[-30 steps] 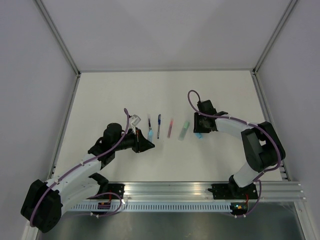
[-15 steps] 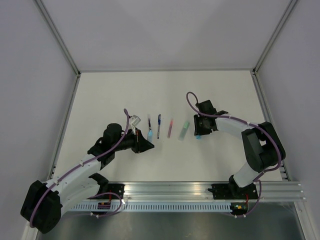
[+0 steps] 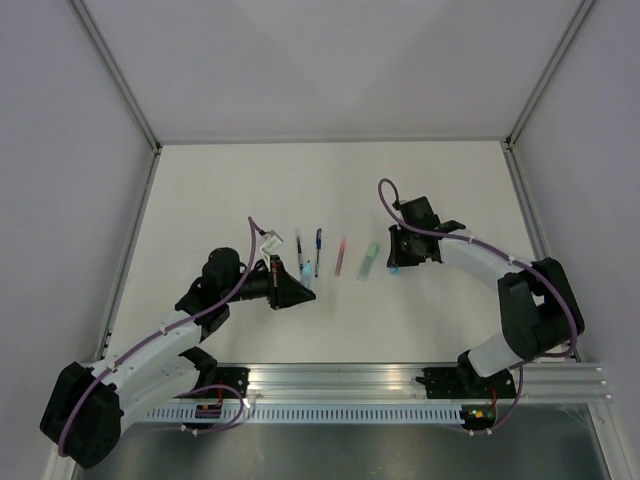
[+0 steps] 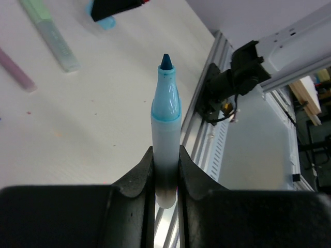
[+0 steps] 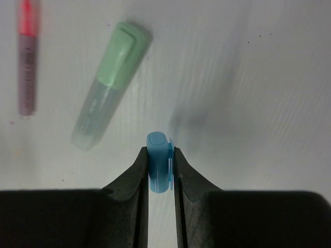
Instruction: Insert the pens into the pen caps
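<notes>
- the pale blue marker (image 4: 165,119), dark blue tip bared, is being grasped by the left pincer (image 4: 165,155); its long axis is being held upright, tip up;
- the light blue cap (image 5: 158,170) is being clenched by the right pincer (image 5: 159,152), near the pale green marker (image 5: 106,111)

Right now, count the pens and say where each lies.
5. The blue marker is in the left gripper; the black pen, dark blue pen, pink pen and green marker lie in a row on the table. None seems hidden.
</notes>
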Motion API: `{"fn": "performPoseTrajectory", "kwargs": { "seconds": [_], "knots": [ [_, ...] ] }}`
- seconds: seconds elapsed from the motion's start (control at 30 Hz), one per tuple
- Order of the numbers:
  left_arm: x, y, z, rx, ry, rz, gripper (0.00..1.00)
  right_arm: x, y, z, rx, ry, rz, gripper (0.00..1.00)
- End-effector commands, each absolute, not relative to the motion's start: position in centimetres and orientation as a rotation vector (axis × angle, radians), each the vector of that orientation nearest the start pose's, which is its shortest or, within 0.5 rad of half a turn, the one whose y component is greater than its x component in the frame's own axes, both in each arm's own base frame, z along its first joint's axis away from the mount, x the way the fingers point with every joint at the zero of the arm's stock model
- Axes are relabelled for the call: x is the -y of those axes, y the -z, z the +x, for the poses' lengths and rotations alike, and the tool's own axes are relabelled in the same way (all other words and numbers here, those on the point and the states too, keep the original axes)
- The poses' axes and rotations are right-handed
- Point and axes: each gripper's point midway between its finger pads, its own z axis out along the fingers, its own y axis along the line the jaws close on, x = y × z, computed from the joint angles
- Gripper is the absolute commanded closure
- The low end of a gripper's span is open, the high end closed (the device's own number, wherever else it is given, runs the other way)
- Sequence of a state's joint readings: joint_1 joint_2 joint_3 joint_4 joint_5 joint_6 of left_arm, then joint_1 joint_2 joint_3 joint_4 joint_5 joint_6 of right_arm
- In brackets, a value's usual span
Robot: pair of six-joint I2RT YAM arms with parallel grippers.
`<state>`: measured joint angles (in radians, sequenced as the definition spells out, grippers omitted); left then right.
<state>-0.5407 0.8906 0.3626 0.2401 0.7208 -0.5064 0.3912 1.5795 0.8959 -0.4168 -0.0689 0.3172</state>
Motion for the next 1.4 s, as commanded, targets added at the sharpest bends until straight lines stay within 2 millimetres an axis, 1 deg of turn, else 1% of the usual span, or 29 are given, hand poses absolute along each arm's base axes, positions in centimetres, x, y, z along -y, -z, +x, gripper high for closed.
{"fn": "performPoseTrajectory", "kwargs": {
  "seconds": [0.0, 0.03, 0.07, 0.1, 0.13, 0.17, 0.2, 0.23, 0.27, 0.3, 0.37, 0.4, 0.43, 0.47, 0.5, 0.57, 0.63, 0.77, 0.87, 0.97, 1.0, 1.13, 1.37],
  "knots": [
    [26.5, -19.8, 14.4, -1.770, 1.546, 0.692, 0.98, -17.7, -12.6, 32.0, -2.399, -0.527, -0.135, 1.00],
    [26.6, -20.5, 13.9, -1.745, 1.575, 0.717, 0.98, -18.5, -14.4, 32.1, -2.336, -0.588, -0.141, 1.00],
    [26.7, -21.1, 13.5, -1.735, 1.606, 0.719, 0.98, -19.9, -16.0, 31.4, -2.282, -0.701, -0.179, 1.00],
    [26.9, -22.3, 12.9, -1.683, 1.632, 0.755, 0.98, -21.2, -20.2, 31.5, -2.124, -0.804, -0.202, 1.00],
    [26.9, -22.9, 12.6, -1.663, 1.647, 0.767, 0.98, -22.2, -22.0, 30.9, -2.051, -0.868, -0.230, 1.00],
    [27.0, -23.5, 12.4, -1.639, 1.657, 0.776, 0.98, -23.6, -23.4, 29.6, -1.983, -0.933, -0.275, 1.00],
    [27.1, -24.1, 12.1, -1.625, 1.677, 0.781, 0.98, -24.3, -27.4, 29.0, -1.825, -0.981, -0.297, 1.00],
    [27.1, -24.8, 11.9, -1.593, 1.683, 0.793, 0.98, -24.8, -28.8, 28.3, -1.772, -1.018, -0.297, 1.00],
    [27.1, -25.3, 11.8, -1.586, 1.696, 0.793, 0.98, -26.0, -29.9, 26.8, -1.718, -1.070, -0.341, 1.00],
    [27.1, -25.7, 11.7, -1.575, 1.702, 0.795, 0.98, -26.4, -32.6, 25.8, -1.604, -1.113, -0.363, 1.00],
    [27.1, -26.4, 11.4, -1.542, 1.715, 0.809, 0.98, -27.5, -34.4, 23.8, -1.520, -1.193, -0.402, 1.00],
    [27.1, -26.5, 11.3, -1.544, 1.734, 0.799, 0.98, -27.7, -36.3, 22.9, -1.427, -1.229, -0.418, 1.00],
    [27.1, -26.9, 11.3, -1.518, 1.736, 0.795, 0.98, -27.9, -37.0, 22.2, -1.393, -1.258, -0.424, 1.00],
    [27.1, -27.2, 11.3, -1.509, 1.740, 0.785, 0.98, -28.3, -37.2, 21.5, -1.373, -1.299, -0.425, 1.00],
    [27.0, -27.3, 11.2, -1.514, 1.757, 0.770, 0.98, -28.3, -38.6, 20.8, -1.300, -1.325, -0.430, 1.00],
    [27.1, -27.8, 11.1, -1.488, 1.770, 0.772, 0.98, -28.9, -38.8, 20.1, -1.275, -1.365, -0.424, 1.00],
    [27.1, -28.1, 11.0, -1.483, 1.777, 0.772, 0.98, -29.6, -39.0, 19.9, -1.258, -1.393, -0.432, 1.00],
    [27.0, -28.8, 10.7, -1.447, 1.775, 0.790, 0.98, -31.3, -39.0, 18.5, -1.234, -1.494, -0.438, 1.00],
    [26.8, -28.9, 10.7, -1.437, 1.756, 0.794, 0.98, -32.0, -38.8, 18.5, -1.246, -1.487, -0.411, 1.00],
    [26.8, -28.8, 10.7, -1.442, 1.750, 0.794, 0.98, -32.8, -38.0, 18.4, -1.277, -1.479, -0.418, 1.00],
    [26.8, -28.8, 10.7, -1.441, 1.751, 0.794, 0.98, -32.9, -37.7, 18.5, -1.288, -1.474, -0.410, 1.00],
    [26.8, -28.8, 10.6, -1.438, 1.751, 0.797, 0.98, -33.3, -37.6, 17.9, -1.283, -1.473, -0.406, 1.00],
    [26.7, -28.7, 10.5, -1.439, 1.752, 0.789, 0.98, -34.0, -36.6, 18.0, -1.312, -1.455, -0.408, 1.00]
  ]
}}
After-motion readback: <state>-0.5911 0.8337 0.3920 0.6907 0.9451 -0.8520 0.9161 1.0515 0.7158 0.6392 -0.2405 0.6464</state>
